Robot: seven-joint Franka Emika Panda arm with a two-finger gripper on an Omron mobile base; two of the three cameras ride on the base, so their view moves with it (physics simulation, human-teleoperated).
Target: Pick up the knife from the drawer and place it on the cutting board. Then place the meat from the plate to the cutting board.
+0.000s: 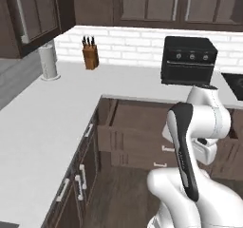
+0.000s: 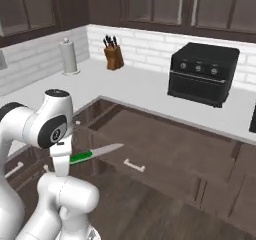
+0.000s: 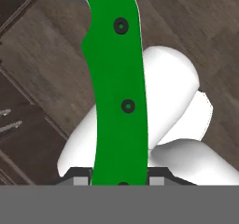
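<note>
The two-finger gripper is clamped on the bright green handle of the small kitchen knife, its fingers pressed against either side of the handle at the bottom of the hand view. The handle runs up that view with dark rivets along its length (the blade itself sits beyond the top edge there). In the right base view the knife lies roughly level in the air, green handle toward the white arm and short silvery blade pointing right, above the dark wood floor and in front of the open drawer; the gripper itself is visible just below the arm's wrist in that view.

The wide, shallow dark-brown wooden drawer stands pulled out from under the table edge, its pale silvery bar handle facing the robot. In the left base view the same drawer shows behind the arm's upper link.

The pale grey table wraps around the corner. On it, at the white brick back wall, stands a brown wooden knife block with black-handled knives, a white paper towel roll on a stand to its left, and a black toaster oven with three knobs to its right. Dark-brown wall cabinets hang above.
</note>
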